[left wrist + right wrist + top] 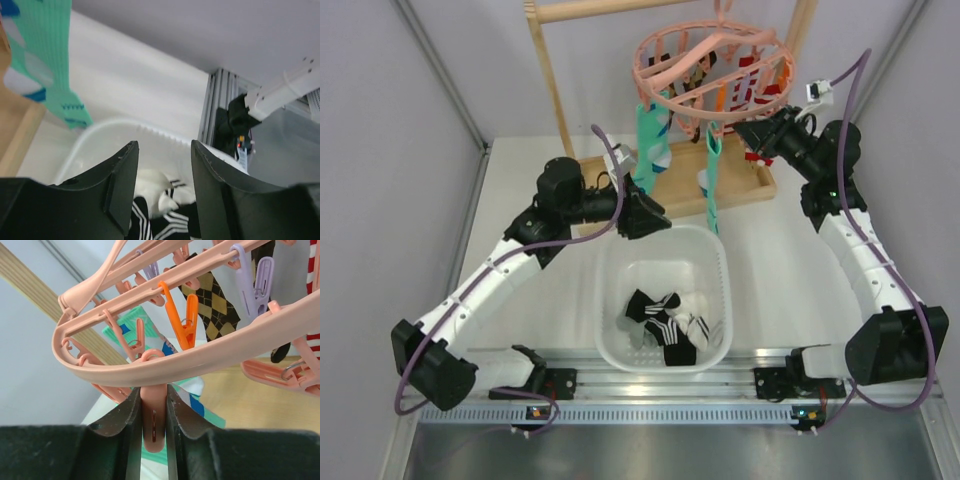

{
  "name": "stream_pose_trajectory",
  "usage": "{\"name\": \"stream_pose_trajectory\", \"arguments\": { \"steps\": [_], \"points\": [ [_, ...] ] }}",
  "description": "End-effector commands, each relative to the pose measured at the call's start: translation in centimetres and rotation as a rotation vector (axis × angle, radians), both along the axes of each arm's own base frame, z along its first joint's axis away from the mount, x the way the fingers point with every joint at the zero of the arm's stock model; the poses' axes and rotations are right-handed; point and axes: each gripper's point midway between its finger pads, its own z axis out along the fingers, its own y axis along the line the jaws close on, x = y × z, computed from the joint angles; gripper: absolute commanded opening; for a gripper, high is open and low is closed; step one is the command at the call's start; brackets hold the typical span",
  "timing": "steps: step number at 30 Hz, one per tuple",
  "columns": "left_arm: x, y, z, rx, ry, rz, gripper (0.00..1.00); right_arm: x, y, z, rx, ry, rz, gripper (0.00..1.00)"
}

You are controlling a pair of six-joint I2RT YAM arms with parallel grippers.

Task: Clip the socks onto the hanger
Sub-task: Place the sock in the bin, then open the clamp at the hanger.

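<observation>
Socks [665,325] lie in the basket [720,270]; right gripper [750,138] at the hanger [710,60].
From above, left gripper [655,222] hovers over the basket's far rim, jaws unclear. Left wrist: fingers spread, empty, socks cut off below. Right wrist: fingers pinch a pink peg [152,425] under the outer ring.

The pink hanger [715,65] hangs from a wooden rack [547,75] at the far end of the surface [770,290], with long teal socks [652,140] dangling off it. The right hand [757,135] reaches up to its near right rim. The left hand [645,215] hovers over the far edge of a white basket [665,272], where black-and-white socks [665,325] lie heaped.
</observation>
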Motion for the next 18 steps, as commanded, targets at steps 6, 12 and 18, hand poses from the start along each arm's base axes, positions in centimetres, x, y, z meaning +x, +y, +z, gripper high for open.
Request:
{"name": "stream_pose_trajectory", "arguments": {
  "steps": [6, 12, 18],
  "points": [
    [6.6, -5.1, 10.1, -0.328, -0.122, 0.165, 0.42, -0.3, 1.2, 1.6, 0.153, 0.035, 0.045, 0.10],
    [8.1, -9.0, 12.2, -0.387, -0.243, 0.197, 0.38, 0.6, 1.7, 1.7, 0.219, 0.067, 0.054, 0.03],
    [10.3, -11.4, 10.9, -0.311, -0.437, 0.271, 0.36, 0.7, 2.3, 1.7, 0.206, 0.060, 0.067, 0.00]
  ]
}}
